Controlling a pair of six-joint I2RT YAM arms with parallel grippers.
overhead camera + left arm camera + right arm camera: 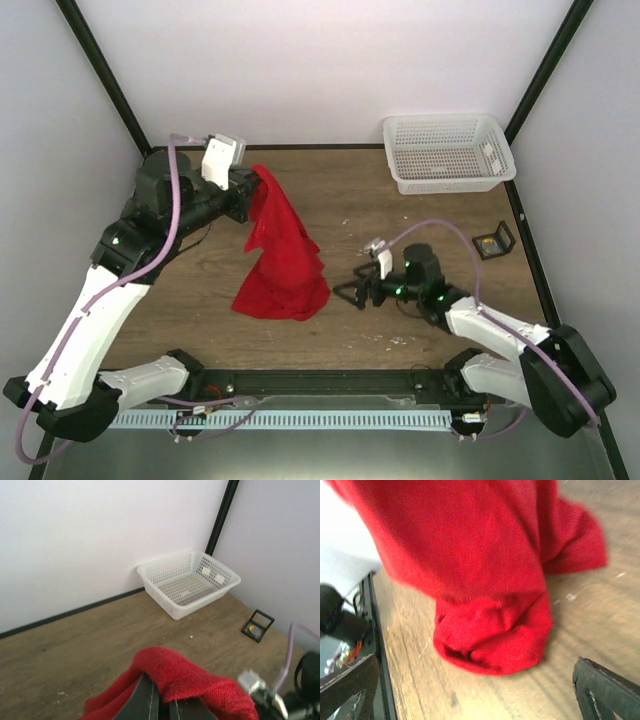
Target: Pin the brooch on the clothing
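Cloth this limp and light drapes as a cone: the red T-shirt (285, 262) hangs from the left gripper (250, 190), clamped on a top fold, hem resting on the table (340, 200). The right gripper (352, 293) gapes wide beside the hem, where a doubled fold should hold best; the brooch I cannot find.

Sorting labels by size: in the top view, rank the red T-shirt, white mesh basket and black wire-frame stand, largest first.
1. Red T-shirt and white mesh basket: look alike; the shirt hangs bunched, nearer the camera, so unranked.
2. Black wire-frame stand: smallest.
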